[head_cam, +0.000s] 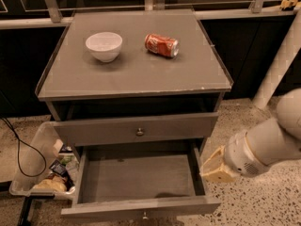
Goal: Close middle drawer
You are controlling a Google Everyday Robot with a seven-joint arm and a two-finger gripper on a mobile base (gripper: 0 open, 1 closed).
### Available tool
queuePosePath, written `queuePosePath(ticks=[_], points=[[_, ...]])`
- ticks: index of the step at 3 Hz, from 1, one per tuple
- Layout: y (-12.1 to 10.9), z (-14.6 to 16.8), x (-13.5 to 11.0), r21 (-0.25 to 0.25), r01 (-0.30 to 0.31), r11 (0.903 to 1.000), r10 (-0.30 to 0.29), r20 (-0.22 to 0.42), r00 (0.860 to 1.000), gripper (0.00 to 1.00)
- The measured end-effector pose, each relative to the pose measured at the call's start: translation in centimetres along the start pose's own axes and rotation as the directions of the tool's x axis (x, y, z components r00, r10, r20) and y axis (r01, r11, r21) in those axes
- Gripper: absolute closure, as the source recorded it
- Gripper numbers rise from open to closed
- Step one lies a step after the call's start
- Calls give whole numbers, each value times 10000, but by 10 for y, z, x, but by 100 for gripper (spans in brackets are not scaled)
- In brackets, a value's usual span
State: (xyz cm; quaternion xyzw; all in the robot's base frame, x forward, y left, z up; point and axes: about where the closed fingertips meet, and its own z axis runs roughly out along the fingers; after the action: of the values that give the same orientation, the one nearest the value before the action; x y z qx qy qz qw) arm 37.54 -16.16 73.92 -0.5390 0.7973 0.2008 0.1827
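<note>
One gripper point(217, 166) hangs just beside the right wall of the middle drawer point(136, 179), which is pulled well out; gripper apart or together, I cannot tell; one upper drawer point(113, 131) sits above, nearly shut; on the tabletop point(136, 76), one white bowl point(104, 45), one red can point(161, 45) lying on its side.

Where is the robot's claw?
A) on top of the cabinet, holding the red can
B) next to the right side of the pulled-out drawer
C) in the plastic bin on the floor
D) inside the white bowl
B: the claw is low down, next to the right wall of the pulled-out middle drawer, while the white bowl and red can sit alone on the cabinet top.
</note>
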Motion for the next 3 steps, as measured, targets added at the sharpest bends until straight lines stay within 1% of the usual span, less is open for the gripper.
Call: queuePosePath(ticks=[1, 2, 3], points=[[-17, 4, -2, 626, 285, 9976, -319, 539, 9980, 100], [-14, -2, -5, 767, 422, 9962, -457, 453, 9979, 100], [7, -2, -10, 1466, 810, 9859, -943, 861, 9918, 100]])
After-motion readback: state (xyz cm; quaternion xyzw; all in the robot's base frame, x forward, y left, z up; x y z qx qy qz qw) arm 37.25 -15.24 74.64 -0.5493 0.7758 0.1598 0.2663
